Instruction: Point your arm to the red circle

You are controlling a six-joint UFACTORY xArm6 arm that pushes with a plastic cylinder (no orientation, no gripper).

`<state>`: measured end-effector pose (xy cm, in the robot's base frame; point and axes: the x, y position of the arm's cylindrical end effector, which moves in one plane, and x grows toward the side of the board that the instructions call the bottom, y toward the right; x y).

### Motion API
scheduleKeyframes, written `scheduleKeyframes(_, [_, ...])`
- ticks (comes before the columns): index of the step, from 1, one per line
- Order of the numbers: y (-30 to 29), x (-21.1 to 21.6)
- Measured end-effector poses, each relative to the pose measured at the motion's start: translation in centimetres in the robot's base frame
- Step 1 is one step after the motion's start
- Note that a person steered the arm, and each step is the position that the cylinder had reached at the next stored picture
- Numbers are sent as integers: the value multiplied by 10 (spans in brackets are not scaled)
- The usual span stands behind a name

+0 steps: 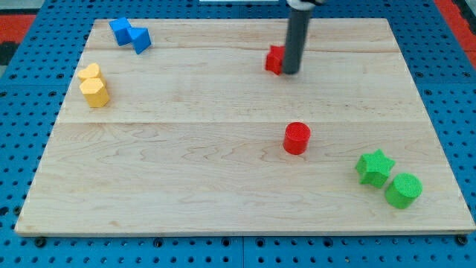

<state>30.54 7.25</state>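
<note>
The red circle point(297, 138), a short red cylinder, stands on the wooden board point(186, 171) right of centre. My tip point(290, 73) is at the view's top, well above the red circle and apart from it. The tip touches or nearly touches the right side of a second red block point(274, 59), whose shape is partly hidden by the rod.
Two blue blocks point(130, 35) sit together at the top left. A yellow heart point(90, 72) and a yellow hexagon point(95, 91) sit at the left edge. A green star point(374, 167) and a green circle point(403, 190) sit at the bottom right.
</note>
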Motion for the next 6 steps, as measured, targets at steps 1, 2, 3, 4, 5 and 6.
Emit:
scheduleKeyframes(1, [-71,-38])
scheduleKeyframes(2, [-66,-33])
scheduleKeyframes(3, [33,-8])
scheduleKeyframes(4, [83,105])
scheduleKeyframes(5, [55,163])
scheduleKeyframes(6, [-22,161])
